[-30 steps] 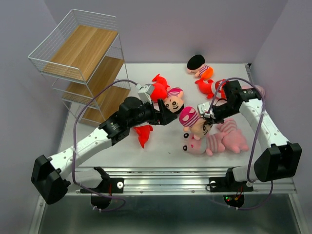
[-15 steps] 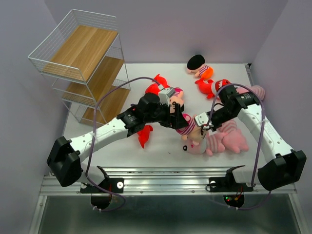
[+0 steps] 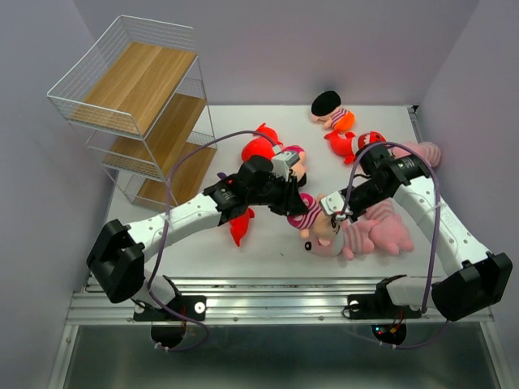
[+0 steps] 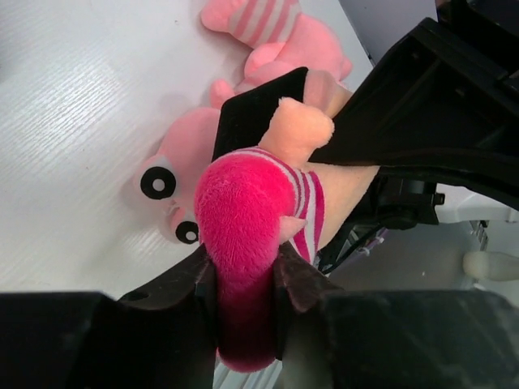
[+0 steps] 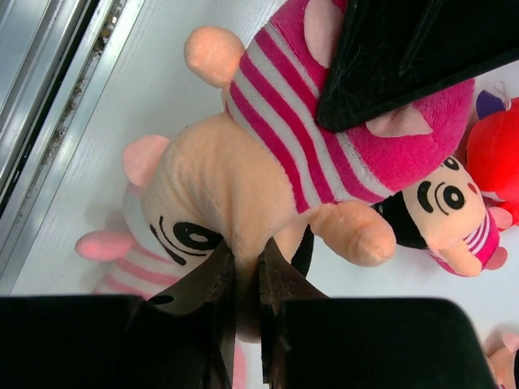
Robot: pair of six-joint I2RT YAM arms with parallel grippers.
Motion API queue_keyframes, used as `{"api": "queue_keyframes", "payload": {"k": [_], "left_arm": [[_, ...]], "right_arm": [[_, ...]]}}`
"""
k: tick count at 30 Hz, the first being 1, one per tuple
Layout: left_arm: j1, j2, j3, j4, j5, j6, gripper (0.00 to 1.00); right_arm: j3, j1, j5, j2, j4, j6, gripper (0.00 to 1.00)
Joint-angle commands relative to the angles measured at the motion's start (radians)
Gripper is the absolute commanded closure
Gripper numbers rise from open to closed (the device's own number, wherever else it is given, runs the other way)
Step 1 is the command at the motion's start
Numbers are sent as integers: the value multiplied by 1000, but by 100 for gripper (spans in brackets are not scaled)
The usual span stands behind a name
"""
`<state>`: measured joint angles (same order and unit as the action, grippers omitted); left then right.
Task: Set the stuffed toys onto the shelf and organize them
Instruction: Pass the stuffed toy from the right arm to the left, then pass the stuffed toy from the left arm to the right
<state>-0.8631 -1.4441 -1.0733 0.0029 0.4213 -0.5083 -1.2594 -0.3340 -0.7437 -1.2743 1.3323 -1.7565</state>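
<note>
A peach-faced doll in pink-striped clothes [image 3: 315,214] is held between both arms well above the table. My left gripper [image 4: 245,263] is shut on its magenta end [image 4: 241,219]. My right gripper [image 5: 246,253] is shut on its peach head [image 5: 212,185], and the left finger's black pad [image 5: 405,49] shows over the doll. Under it lies a pink animal with round eyes [image 4: 174,174]. Other stuffed toys are scattered: a red fish [image 3: 239,224], a dark-haired doll [image 3: 289,160], another doll [image 3: 328,106], red toys [image 3: 341,144] and pink striped animals [image 3: 385,231]. The shelf [image 3: 134,101] stands at the back left with bare boards.
The left arm stretches across the table's middle from the near left. The right arm bends in from the near right over the pink animals. A metal rail [image 3: 276,296] runs along the near table edge. Grey walls close in on three sides.
My left gripper swung right from beside the dark-haired doll to the striped doll and closed on its magenta end. The right gripper kept its hold on the doll's head, shifting slightly.
</note>
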Motion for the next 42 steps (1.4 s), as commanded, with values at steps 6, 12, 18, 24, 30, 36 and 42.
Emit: {"api": "queue_keyframes", "payload": {"k": [6, 12, 18, 24, 30, 36, 42], "left_arm": [[-11, 85, 52, 54, -29, -19, 100], [-16, 203, 111, 16, -209, -51, 100], [-19, 338, 161, -52, -407, -81, 100], [-51, 415, 145, -115, -633, -105, 100], [-119, 403, 99, -80, -871, -147, 100], [-162, 332, 50, -11, -980, -185, 100], [-175, 280, 16, 48, -969, -199, 100]], "right_arm": [[14, -8, -85, 39, -115, 217, 75], [-23, -8, -100, 46, -251, 544, 52], [-81, -8, -135, 41, -329, 820, 28], [-126, -8, -74, 23, -559, 1291, 4], [-137, -8, 58, -19, -722, 1829, 0], [-62, -8, -20, -46, -852, 2094, 0], [-12, -8, -2, -68, -874, 2131, 3]]}}
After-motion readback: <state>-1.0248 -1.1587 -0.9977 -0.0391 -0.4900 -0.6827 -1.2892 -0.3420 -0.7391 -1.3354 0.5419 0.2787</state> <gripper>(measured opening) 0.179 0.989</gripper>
